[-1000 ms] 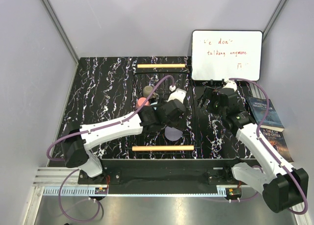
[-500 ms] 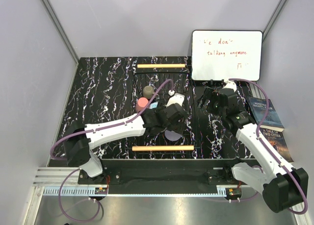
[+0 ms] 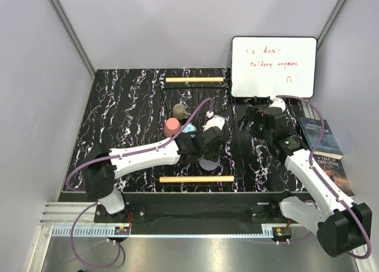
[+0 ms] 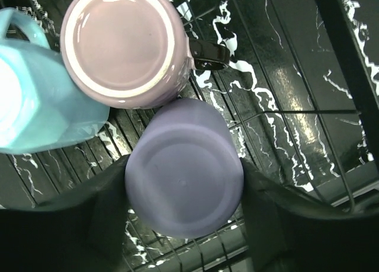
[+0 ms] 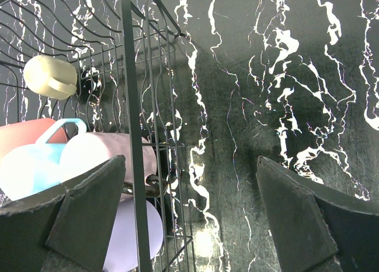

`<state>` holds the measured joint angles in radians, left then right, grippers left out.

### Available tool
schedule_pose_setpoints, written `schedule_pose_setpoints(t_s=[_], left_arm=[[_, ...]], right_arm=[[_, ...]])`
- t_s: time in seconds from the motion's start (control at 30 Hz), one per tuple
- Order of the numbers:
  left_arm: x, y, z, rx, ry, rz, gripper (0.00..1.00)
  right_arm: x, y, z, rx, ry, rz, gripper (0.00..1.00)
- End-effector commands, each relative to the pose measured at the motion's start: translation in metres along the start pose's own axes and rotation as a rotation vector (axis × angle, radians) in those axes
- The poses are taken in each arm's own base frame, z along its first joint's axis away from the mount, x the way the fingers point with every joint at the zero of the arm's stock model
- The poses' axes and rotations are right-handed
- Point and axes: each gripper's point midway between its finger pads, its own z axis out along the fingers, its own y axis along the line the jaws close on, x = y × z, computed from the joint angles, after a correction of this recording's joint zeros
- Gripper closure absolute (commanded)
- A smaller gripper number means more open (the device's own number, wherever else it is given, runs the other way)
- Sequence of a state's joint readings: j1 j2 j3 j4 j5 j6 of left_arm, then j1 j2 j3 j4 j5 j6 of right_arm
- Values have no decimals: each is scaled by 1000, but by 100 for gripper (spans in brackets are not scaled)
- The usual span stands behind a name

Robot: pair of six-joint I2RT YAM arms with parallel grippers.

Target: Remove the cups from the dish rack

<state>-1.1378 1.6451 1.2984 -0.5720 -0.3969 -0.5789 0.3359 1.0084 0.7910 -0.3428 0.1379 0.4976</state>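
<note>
Five cups (image 3: 172,127) in dish rack (image 3: 195,179) — L tool (image 4: 185,180) straddles lavender cup (image 4: 180,159), grip unclear; R tool (image 5: 189,183) apart.

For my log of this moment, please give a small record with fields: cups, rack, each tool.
cups in dish rack: five
left tool: fingers on both sides of lavender cup, grip unclear
next to it: mauve-pink cup, light blue cup
farther back: coral cup, olive-grey mug
right tool: open, empty, above table beside rack
</note>
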Motion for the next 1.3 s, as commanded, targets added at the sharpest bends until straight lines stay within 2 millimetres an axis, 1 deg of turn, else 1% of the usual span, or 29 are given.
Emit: schedule_pose_setpoints(t_s=[0.0, 0.03, 0.07, 0.1, 0.23, 0.27, 0.37, 0.43, 0.47, 0.53, 0.6, 0.63, 0.7, 0.73, 0.77, 0.8, 0.83, 0.87, 0.9, 0.93, 0.97, 1.0, 1.03, 1.07, 1.1, 1.13, 1.17, 1.2, 1.27], left_arm=[[-9, -5, -3, 31, -37, -13, 66], [-9, -5, -4, 29, -37, -11, 74], [-11, -4, -7, 28, -47, -14, 97], [-12, -3, -7, 23, -51, -14, 100], [-23, 3, -20, 11, -88, -4, 100], [-31, 4, -25, 10, -108, -6, 100], [-58, 7, -50, 14, -178, 2, 100], [-80, 10, -72, 21, -237, 11, 100], [-89, 13, -80, 13, -264, 9, 100], [-111, 16, -103, 17, -325, 16, 100], [-128, 23, -119, 7, -376, 6, 100], [-139, 28, -133, 14, -412, -10, 100], [-152, 42, -144, 7, -445, -52, 100], [-162, 54, -152, 15, -482, -95, 100], [-167, 59, -157, 28, -505, -121, 100], [-168, 62, -152, 55, -530, -156, 100], [-177, 74, -170, 125, -585, -205, 100], [-179, 79, -173, 168, -618, -240, 100], [-180, 82, -168, 230, -671, -306, 100], [-185, 94, -185, 307, -728, -345, 100], [-187, 100, -190, 351, -762, -377, 100], [-188, 114, -184, 373, -800, -440, 100], [-187, 110, -189, 443, -805, -434, 100], [-187, 112, -196, 475, -824, -441, 100], [-186, 113, -196, 531, -834, -448, 100], [-185, 112, -198, 563, -839, -448, 100], [-184, 112, -201, 593, -847, -449, 100], [-182, 110, -201, 651, -852, -453, 100], [-180, 107, -203, 717, -853, -447, 100]], right_arm=[[-4, 5, 1, -13, -18, -5, 0], [-5, 5, 0, -15, -20, -6, 0], [-5, 5, 0, -15, -20, -6, 0], [-6, 5, 0, -14, -22, -5, 0], [-8, 5, -2, -14, -33, -1, 0], [-9, 5, -3, -15, -35, 2, 0], [-13, 8, -6, -24, -49, 11, 0], [-15, 10, -8, -32, -51, 15, 0], [-18, 12, -9, -36, -56, 20, 0], [-20, 15, -10, -45, -52, 27, 0], [-22, 20, -12, -65, -52, 38, 0], [-24, 23, -14, -75, -53, 46, 0], [-27, 29, -16, -99, -52, 57, 0], [-28, 32, -16, -112, -51, 67, 0], [-32, 37, -18, -133, -60, 71, 0], [-32, 44, -20, -166, -51, 78, 0], [-38, 53, -22, -203, -67, 96, 0], [-38, 62, -25, -251, -56, 106, 0], [-40, 68, -27, -279, -60, 122, 0], [-47, 77, -29, -324, -80, 163, 0], [-46, 87, -33, -382, -68, 180, 0], [-48, 95, -36, -427, -68, 199, 0], [-53, 106, -39, -498, -90, 242, 0], [-53, 119, -46, -579, -81, 254, 0], [-53, 126, -50, -627, -72, 303, 0], [-58, 134, -54, -692, -96, 309, 0], [-56, 142, -61, -753, -79, 301, 0], [-61, 150, -65, -808, -88, 309, 0], [-56, 162, -72, -891, -46, 302, 0]])
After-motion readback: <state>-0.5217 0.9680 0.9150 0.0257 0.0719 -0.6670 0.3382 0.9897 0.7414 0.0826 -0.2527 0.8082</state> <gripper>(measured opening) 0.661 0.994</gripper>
